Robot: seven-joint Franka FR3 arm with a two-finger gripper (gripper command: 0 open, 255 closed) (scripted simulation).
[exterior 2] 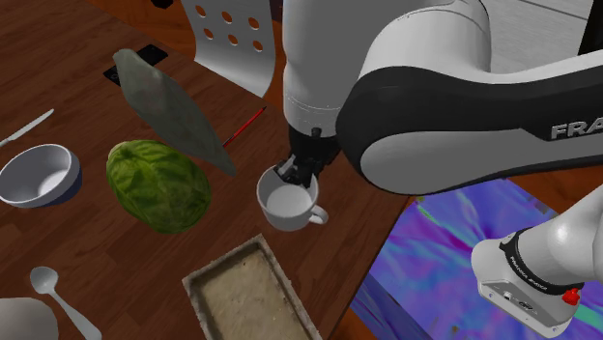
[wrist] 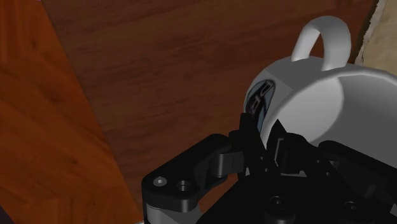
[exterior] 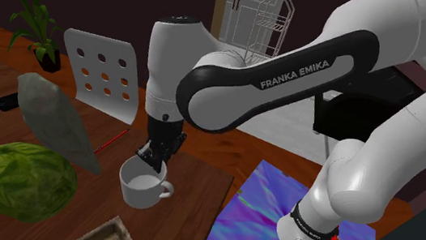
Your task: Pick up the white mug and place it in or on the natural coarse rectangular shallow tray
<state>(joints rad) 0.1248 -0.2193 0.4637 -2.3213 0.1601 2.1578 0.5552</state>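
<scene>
Pinching the thin wall of the white mug [exterior: 142, 186] at its rim, the black gripper [exterior: 152, 155] reaches down from above with one finger inside the cup and the other outside. In the wrist view the fingers [wrist: 249, 127] are clenched on that white wall, and the mug's handle [wrist: 321, 38] arches farther round the cup. The mug stands upright on the dark wooden table [exterior: 196, 170], base on the wood and opening facing up. Its handle points toward the shoulder view's right, and the gripper grasps the rim on the side farther from that camera.

Everything else is placed from the mug. The rough beige shallow tray [exterior 2: 253, 295] lies near it, toward the second exterior view's bottom, apart from the cup. A green melon-like ball [exterior 2: 157, 185] rests near the mug on that view's left. A grey-green leaf-shaped slab [exterior 2: 169, 104] lies up and left of the mug, beyond the ball. A thin red stick [exterior 2: 244, 127] lies just above the mug in the same view, with a white perforated chair back [exterior 2: 230, 34] farther up. A purple-blue mat [exterior 2: 454, 256] spreads to the mug's right. Well to the mug's left are a grey bowl [exterior 2: 39, 174], a spoon [exterior 2: 41, 279] and a knife [exterior 2: 25, 127].
</scene>
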